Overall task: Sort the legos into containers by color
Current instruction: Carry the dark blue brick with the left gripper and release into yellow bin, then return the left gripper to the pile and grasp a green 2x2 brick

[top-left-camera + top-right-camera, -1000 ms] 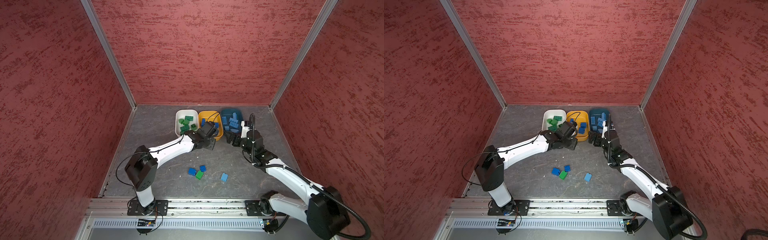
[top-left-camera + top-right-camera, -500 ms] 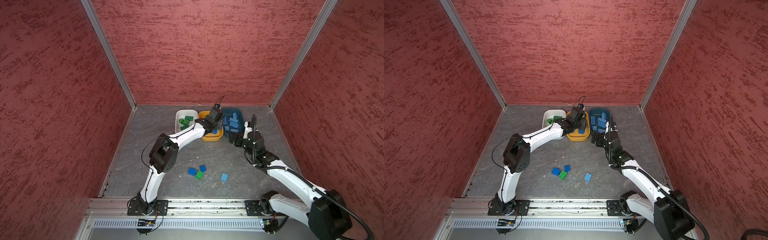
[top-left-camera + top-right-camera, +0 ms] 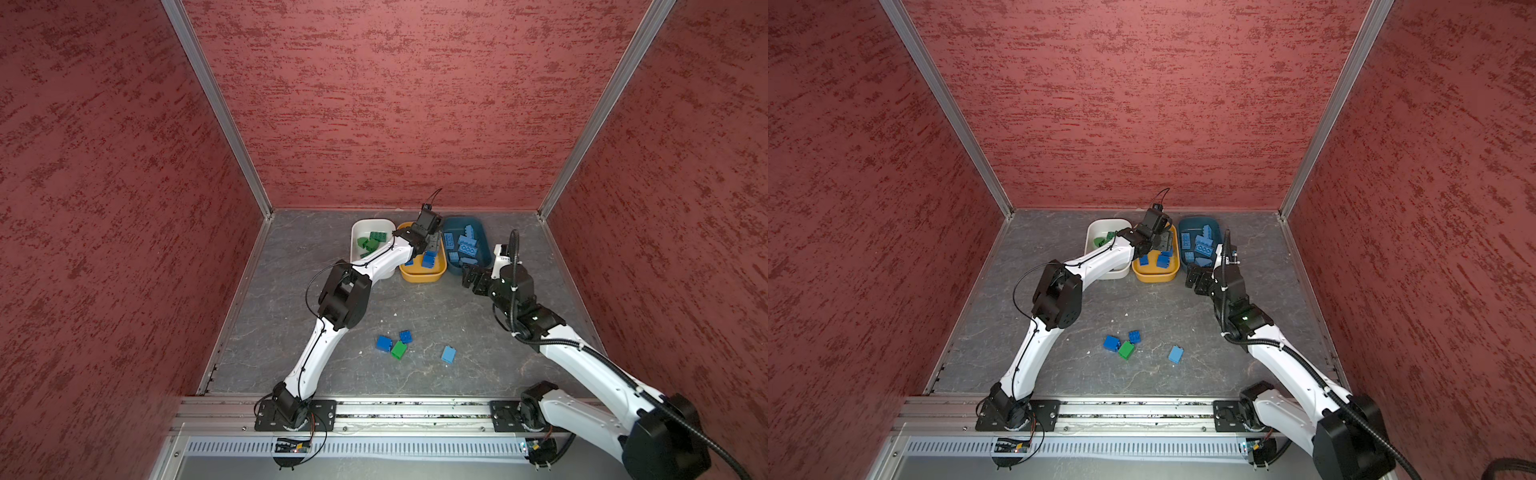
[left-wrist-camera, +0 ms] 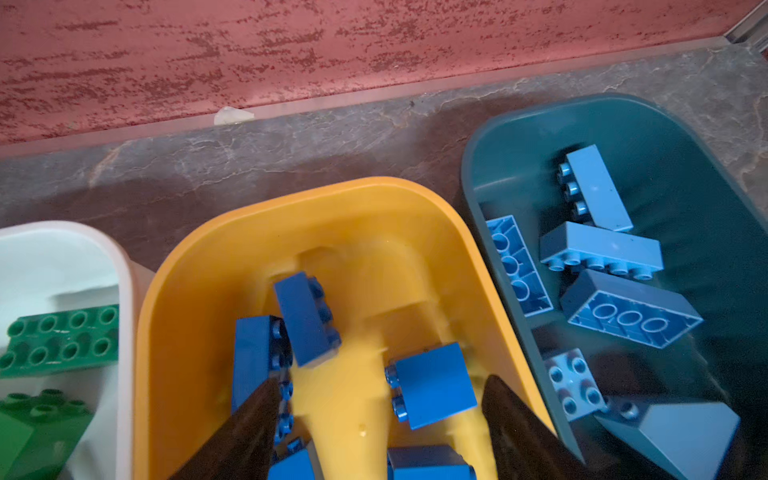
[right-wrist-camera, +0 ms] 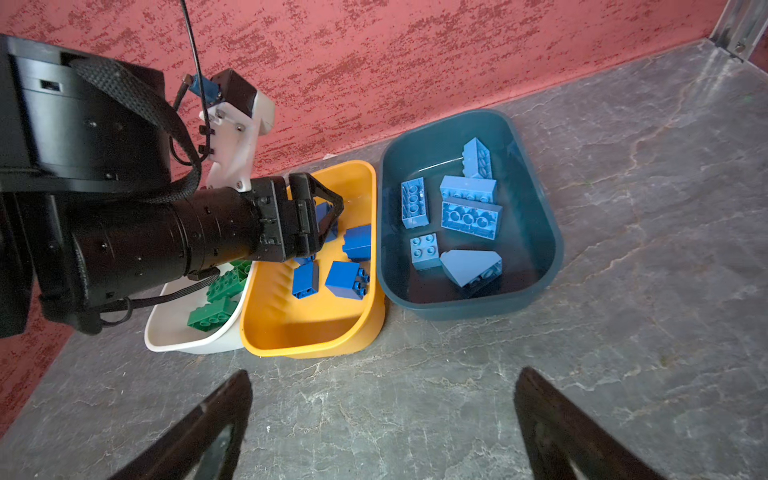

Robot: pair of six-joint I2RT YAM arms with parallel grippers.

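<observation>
My left gripper (image 4: 380, 399) hangs open inside the yellow tub (image 4: 257, 216), over several dark blue legos. One dark blue brick (image 4: 432, 386) lies loose on the tub floor between the fingers, untouched. Green legos (image 5: 212, 309) sit in the white tub (image 3: 365, 226) and light blue legos (image 5: 471, 218) in the teal tub (image 5: 552, 232). My right gripper (image 5: 382, 399) stands open and empty above bare floor, just in front of the tubs. On the near floor lie two dark blue bricks (image 3: 384, 343) (image 3: 406, 336), a green brick (image 3: 399, 350) and a light blue brick (image 3: 448, 354).
The three tubs stand side by side against the red back wall (image 3: 395, 104). The left arm (image 3: 345, 291) stretches across the white tub's near end. Red side walls and a metal rail (image 3: 395, 409) at the front bound the grey floor.
My left arm swung from in front of the tubs to over the yellow tub, and its gripper went from shut to open. The right gripper drew back slightly and stayed open.
</observation>
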